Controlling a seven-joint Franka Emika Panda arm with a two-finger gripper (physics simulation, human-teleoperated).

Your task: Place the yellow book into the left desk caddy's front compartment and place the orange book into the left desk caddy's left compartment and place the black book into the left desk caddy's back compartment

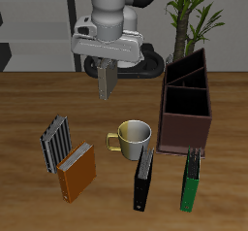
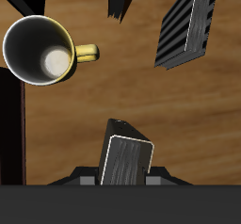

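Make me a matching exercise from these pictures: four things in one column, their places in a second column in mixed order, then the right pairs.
Things:
1. yellow book
2. orange book
3. green book
4. mug

Places:
A. lying just in front of the caddy
B. held in the gripper, above the table
C. beside the striped book
D. just behind the black book

Pairs: 1-B, 2-C, 3-A, 4-D

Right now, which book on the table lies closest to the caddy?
The green book: its end sits just before the left desk caddy. The black book, orange book and striped book lie farther off.
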